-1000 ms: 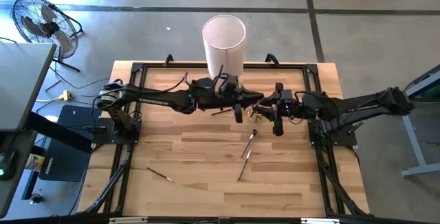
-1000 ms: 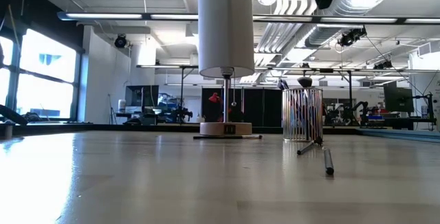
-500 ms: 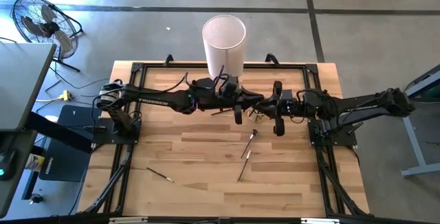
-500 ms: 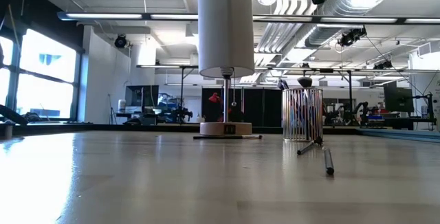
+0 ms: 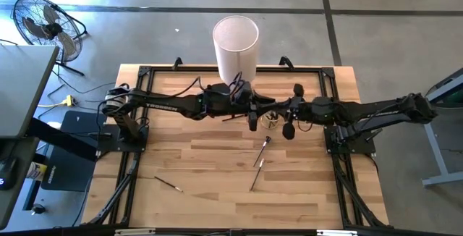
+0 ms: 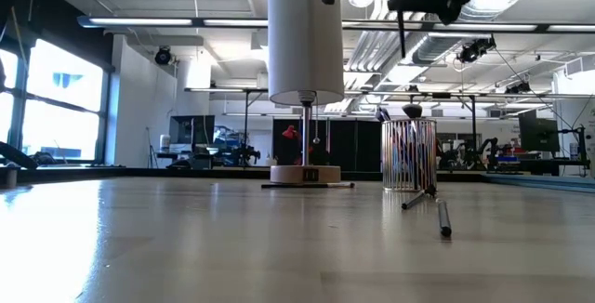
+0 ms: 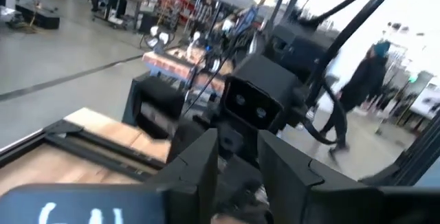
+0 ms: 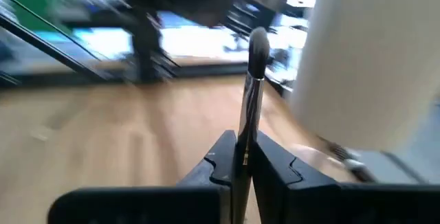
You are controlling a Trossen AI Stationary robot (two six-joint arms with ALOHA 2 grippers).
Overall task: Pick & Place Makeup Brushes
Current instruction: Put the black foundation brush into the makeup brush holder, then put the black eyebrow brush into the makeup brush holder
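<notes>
My right gripper [image 5: 289,117] [image 8: 242,146] hangs above the table's middle, beside the small clear cup [image 5: 271,121] [image 6: 409,154], and is shut on one dark makeup brush [image 8: 256,52]. My left gripper [image 5: 250,116] [image 7: 239,157] is open just left of the cup, facing the right arm, and holds nothing. The cup holds several brushes standing upright. One brush [image 6: 418,196] lies near the cup, flat on the table. Other brushes lie flat on the wood [image 5: 264,149] [image 5: 255,178] [image 5: 168,184]. The tall white cylinder [image 5: 235,42] stands at the far edge. My right gripper pinches the brush's handle [image 8: 245,136] between its two fingers. The handle runs out past the fingertips, and the dark tuft [image 8: 258,40] is at the free end away from the gripper. The brush is lifted clear of the table.
Black frame rails [image 5: 137,127] run along the table's left, right and far sides. The white cylinder [image 8: 371,59] is close beside the right gripper's path. Open wood lies toward the near edge [image 5: 217,207]. A fan [image 5: 43,22] stands on the floor off the far left corner.
My right gripper has shifted a little toward the table's left and far side, closer to the cup, and its wrist has turned. It has come down into the low view. It has closed on the brush. The left arm has kept still.
</notes>
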